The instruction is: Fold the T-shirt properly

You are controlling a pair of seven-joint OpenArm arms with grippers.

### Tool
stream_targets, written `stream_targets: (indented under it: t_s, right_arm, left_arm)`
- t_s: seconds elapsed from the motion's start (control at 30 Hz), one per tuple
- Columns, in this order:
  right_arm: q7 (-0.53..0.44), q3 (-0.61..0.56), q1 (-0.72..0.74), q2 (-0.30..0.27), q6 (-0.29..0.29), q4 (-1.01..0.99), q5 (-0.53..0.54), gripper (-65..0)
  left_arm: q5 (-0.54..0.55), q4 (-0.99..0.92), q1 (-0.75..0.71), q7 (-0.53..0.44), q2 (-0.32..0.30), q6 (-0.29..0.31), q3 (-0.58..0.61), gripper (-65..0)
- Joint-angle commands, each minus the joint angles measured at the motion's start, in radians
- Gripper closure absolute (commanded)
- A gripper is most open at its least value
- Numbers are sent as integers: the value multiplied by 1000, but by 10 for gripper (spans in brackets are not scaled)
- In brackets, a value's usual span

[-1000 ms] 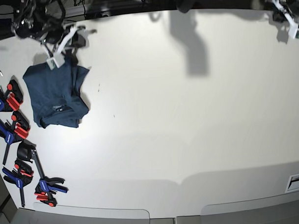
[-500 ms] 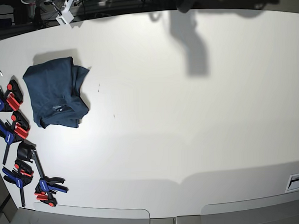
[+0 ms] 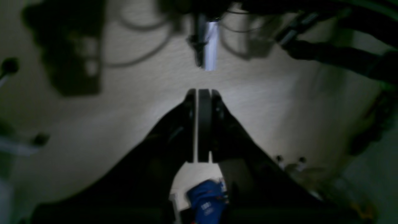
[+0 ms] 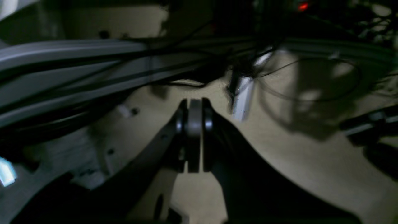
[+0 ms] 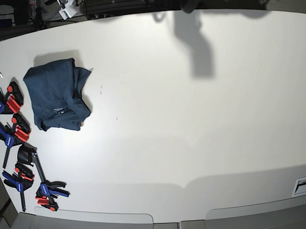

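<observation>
The dark navy-blue cotton T-shirt (image 5: pixel 57 95) is seen folded into a compact bundle at the white table's (image 5: pixel 193 123) left side, beside red-and-blue clamps (image 5: pixel 15 129). Both grippers are withdrawn beyond the far edge, well apart from it; the right gripper (image 4: pixel 194 116) is judged nearer. It and the left gripper (image 3: pixel 203 99) are pressed together, empty.

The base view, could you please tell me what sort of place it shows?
Probably a robotics lab workbench: a wide white table, bar clamps along its edge, tangled cables behind, and a folded navy T-shirt.
</observation>
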State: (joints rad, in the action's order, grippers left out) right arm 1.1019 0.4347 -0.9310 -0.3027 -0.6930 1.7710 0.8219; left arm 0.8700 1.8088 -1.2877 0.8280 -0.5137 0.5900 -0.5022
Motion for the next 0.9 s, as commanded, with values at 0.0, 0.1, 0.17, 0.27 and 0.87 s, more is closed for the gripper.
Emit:
stream_targets:
  t_s: [0.0,0.1,0.17,0.27,0.87]
  right_arm:
    - [-46,-19,-16,-11,-5,-22,-38,0]
    - [-210,-119,-13,-11,-5,-151,-193,0]
    - [-296,-196,7,-11,-5,-260,-268,0]
    - [-385,-315,70,-11,-5,-452,-391,0]
    - [-1062,-736,726,34,381,-1533,-748,0]
  left_arm:
    - [-9,-38,-6,-11,-2,17,33,0]
    - [-57,-208,79,-89,-2,33,170,0]
    - [-75,-333,152,-159,1,33,262,0]
    - [-158,-514,274,-281,29,33,378,0]
    - [-794,-1368,933,-964,274,-269,638,0]
